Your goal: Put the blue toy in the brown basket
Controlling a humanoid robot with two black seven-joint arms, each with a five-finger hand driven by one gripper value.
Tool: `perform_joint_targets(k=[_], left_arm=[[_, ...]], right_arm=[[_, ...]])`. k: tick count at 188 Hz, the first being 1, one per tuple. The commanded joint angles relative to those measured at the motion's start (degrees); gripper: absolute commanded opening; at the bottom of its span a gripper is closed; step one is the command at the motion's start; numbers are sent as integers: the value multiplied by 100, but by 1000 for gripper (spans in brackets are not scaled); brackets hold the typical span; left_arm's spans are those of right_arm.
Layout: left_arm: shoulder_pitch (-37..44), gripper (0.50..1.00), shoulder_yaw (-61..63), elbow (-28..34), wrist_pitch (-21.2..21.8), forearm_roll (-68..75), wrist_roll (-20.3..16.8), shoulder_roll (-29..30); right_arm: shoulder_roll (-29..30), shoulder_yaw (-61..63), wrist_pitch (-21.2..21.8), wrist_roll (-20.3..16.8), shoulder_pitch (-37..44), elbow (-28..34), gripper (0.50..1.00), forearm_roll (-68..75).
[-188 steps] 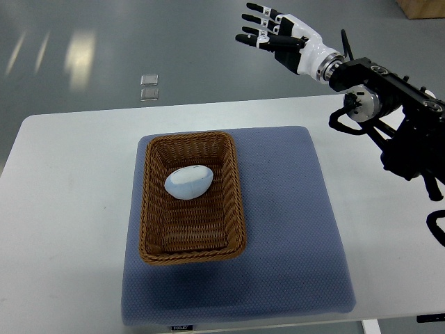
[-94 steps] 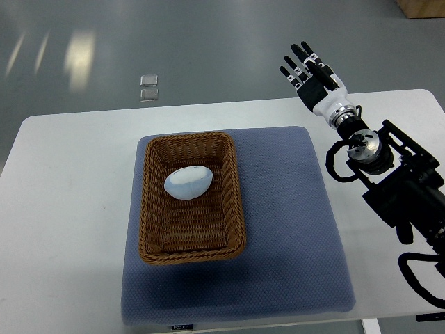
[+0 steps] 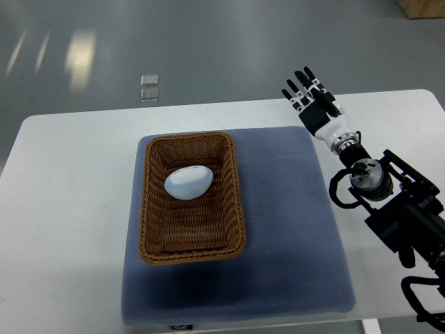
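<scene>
- right hand (image 3: 312, 104): fingers straight and slightly spread, fully open, holding nothing; it points toward the far table edge
- hand hangs above the far right corner of the blue-grey cushion (image 3: 292, 229); whether it touches the cushion can't be told
- white wrist and black right arm (image 3: 389, 209) run back to the lower right edge of the picture
- blue toy (image 3: 188, 181): pale blue, egg-shaped, lying on its side inside the brown basket (image 3: 238, 202), in the far half, well apart from the hand
- basket: woven wicker, rectangular, sitting on the left part of the cushion
- cushion lies on the white table (image 3: 62, 209)
- grey floor beyond the table, with two small clear squares (image 3: 149, 87) on it
- cardboard box corner (image 3: 421, 7) at top right
</scene>
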Motion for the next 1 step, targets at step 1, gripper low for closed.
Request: perform_joint_targets(k=[1], left_arm=[[1,1000,0,4,0,1,0,0]], right_arm=[[16,-8,103,6,-33,8,913,-2]])
